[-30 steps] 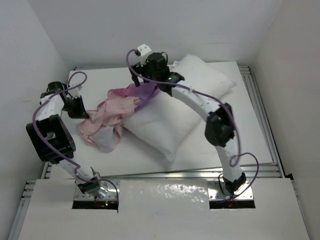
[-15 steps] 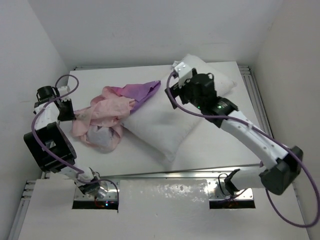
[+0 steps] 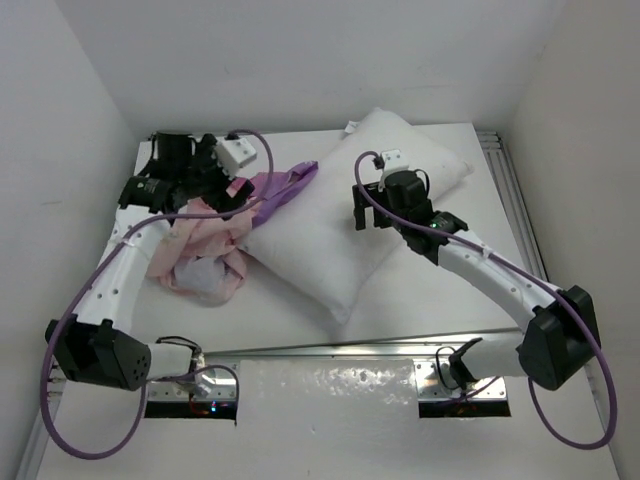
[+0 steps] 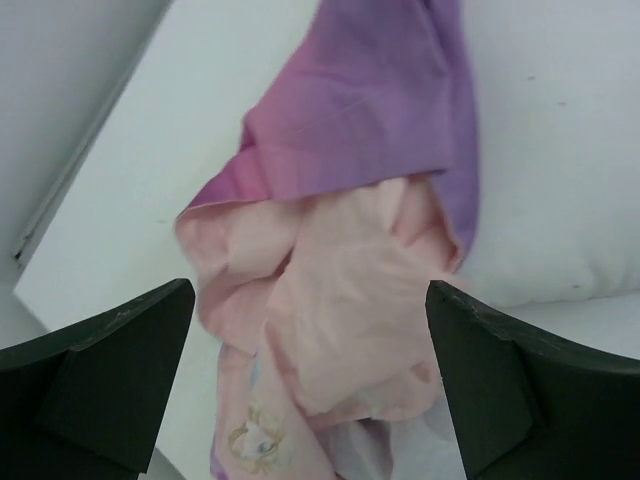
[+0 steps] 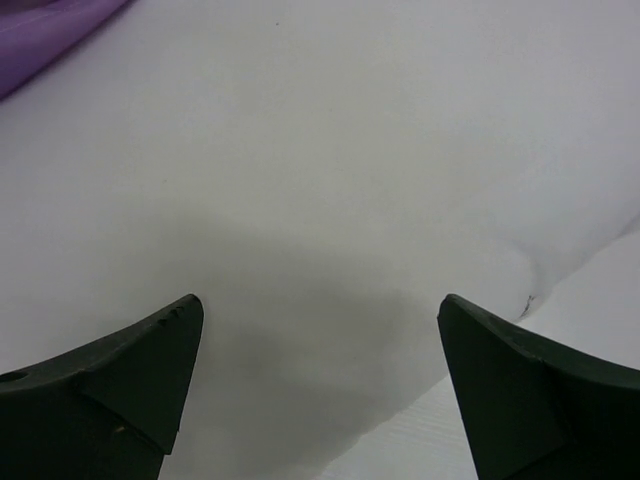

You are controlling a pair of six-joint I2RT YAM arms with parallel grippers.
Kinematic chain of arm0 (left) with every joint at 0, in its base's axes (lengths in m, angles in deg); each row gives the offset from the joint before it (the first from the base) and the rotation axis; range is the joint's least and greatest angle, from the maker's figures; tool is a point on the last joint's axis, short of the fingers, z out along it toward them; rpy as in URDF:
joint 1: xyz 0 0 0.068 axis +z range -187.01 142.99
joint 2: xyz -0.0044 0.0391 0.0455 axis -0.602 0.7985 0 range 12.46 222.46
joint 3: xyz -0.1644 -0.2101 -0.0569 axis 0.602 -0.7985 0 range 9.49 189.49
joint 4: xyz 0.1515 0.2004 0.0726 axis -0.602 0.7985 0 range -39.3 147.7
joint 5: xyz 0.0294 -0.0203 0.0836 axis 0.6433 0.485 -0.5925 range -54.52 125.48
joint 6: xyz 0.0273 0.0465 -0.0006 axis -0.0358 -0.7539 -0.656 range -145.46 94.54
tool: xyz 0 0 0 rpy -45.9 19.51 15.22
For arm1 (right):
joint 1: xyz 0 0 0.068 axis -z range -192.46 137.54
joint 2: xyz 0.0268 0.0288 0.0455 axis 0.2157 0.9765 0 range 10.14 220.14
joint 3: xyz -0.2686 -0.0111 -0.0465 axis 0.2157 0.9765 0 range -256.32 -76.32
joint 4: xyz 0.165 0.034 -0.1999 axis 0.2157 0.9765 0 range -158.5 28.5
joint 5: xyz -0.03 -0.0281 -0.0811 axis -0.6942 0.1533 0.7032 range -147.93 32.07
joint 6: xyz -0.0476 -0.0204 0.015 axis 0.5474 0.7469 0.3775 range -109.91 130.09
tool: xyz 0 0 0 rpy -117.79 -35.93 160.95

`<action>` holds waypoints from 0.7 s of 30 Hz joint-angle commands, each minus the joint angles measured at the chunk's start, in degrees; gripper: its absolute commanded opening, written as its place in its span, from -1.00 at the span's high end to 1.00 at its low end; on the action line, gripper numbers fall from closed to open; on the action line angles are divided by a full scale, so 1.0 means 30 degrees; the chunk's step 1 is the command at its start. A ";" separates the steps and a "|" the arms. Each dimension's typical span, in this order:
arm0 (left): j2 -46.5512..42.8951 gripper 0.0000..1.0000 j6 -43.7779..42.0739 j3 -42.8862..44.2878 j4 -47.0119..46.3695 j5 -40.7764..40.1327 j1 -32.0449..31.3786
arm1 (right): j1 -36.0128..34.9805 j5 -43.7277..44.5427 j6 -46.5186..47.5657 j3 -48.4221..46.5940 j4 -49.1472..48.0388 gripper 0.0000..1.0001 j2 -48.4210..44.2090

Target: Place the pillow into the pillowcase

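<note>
Tabletop (image 3: 425, 295) bears pillow (image 3: 330, 245) touching crumpled pillowcase (image 3: 203, 248); left and right jaws both apart

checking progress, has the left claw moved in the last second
Yes: the left claw went from the table's left edge toward its far edge, over the pillowcase.

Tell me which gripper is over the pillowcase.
The left gripper: open, it hangs above the crumpled pink and purple pillowcase. The right gripper, also open, hangs over the plain white pillow instead.
</note>
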 commanded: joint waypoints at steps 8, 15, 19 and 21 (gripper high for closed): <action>0.4583 -0.51 0.0976 -0.0607 -0.1422 -0.2781 -0.2187 | 0.0137 -0.1580 -0.0208 0.1114 -0.4862 -0.83 0.1586; 0.7105 1.00 0.3200 0.2053 0.0188 -0.0991 -0.1896 | 0.0137 -0.1495 0.0033 0.1283 -0.2840 0.94 0.2764; 0.8363 1.00 0.7089 0.4835 -0.1419 -0.0963 0.0971 | 0.0166 -0.0732 -0.0553 0.3245 -0.2198 1.00 0.1009; 0.9593 1.00 0.9991 0.7258 -0.2470 -0.1398 0.2230 | -0.0008 -0.0411 -0.0612 0.4213 -0.0915 1.00 -0.0485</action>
